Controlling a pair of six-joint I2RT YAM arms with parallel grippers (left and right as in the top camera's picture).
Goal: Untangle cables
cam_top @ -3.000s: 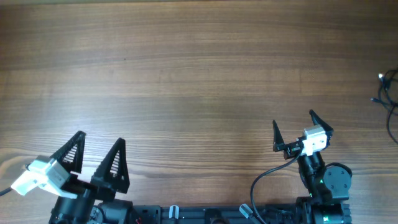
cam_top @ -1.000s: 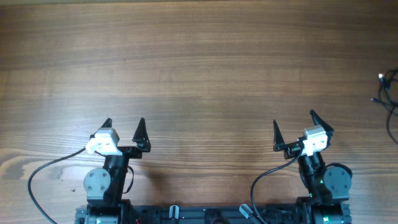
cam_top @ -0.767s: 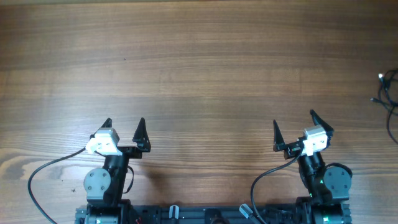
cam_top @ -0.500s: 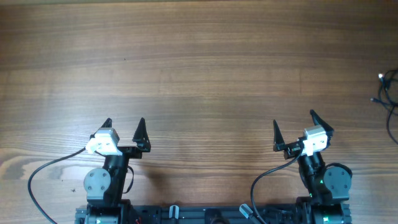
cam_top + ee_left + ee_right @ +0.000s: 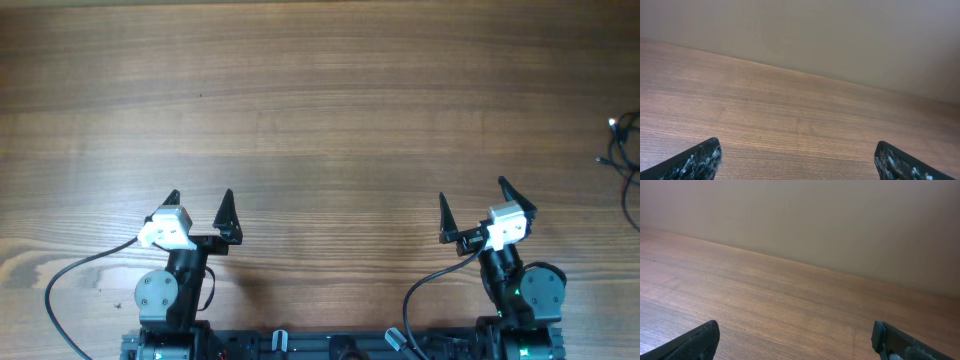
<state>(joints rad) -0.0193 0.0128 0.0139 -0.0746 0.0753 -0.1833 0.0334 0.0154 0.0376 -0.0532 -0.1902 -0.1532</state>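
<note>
The cables (image 5: 625, 160) lie as thin dark loops at the table's far right edge, partly cut off by the overhead view. My left gripper (image 5: 199, 203) stands open near the front left with nothing between its fingers. My right gripper (image 5: 471, 195) is open near the front right, well short of the cables. In the left wrist view the left gripper (image 5: 797, 150) frames only bare wood. The right wrist view shows the right gripper (image 5: 795, 330) wide apart over bare wood too. No cable shows in either wrist view.
The wooden table (image 5: 320, 120) stretches wide between the arms and the far edge. A plain beige wall (image 5: 840, 35) rises behind the table. Thicker black arm cables (image 5: 70, 275) loop beside each arm base at the front.
Earlier the left arm stood high at the front left corner with its gripper wide; it has since come down to mirror the right arm. Nothing has moved in the last second.
</note>
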